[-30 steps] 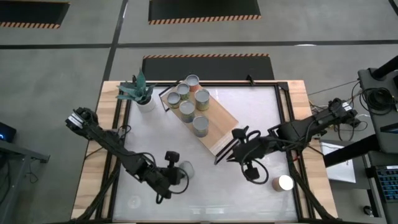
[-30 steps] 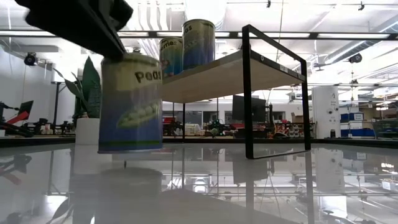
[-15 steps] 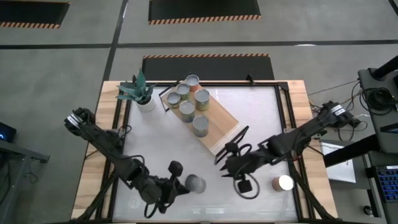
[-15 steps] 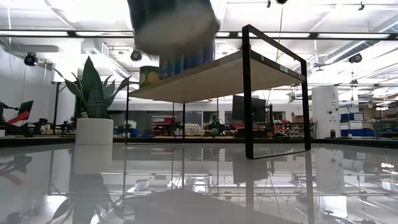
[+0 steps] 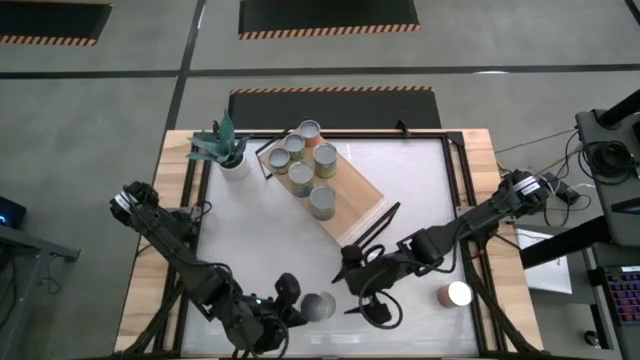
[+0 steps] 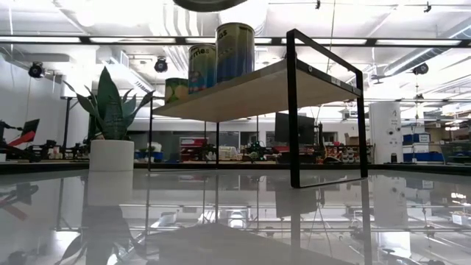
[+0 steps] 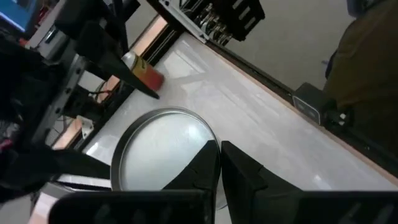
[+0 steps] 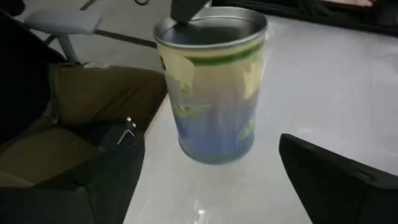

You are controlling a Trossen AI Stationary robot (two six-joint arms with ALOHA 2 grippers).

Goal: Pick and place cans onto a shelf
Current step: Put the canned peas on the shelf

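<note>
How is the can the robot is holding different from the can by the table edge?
The held can is up in the left gripper, off the table; the edge can stands alone on the table. The held can's top looks grey; the edge can's top shines bright white. Both are small round cans, not on the shelf.

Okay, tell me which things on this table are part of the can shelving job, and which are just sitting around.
Part of the job: held can, left gripper, shelf, shelved cans, lone can, right gripper.
Sitting around: potted plant.
</note>
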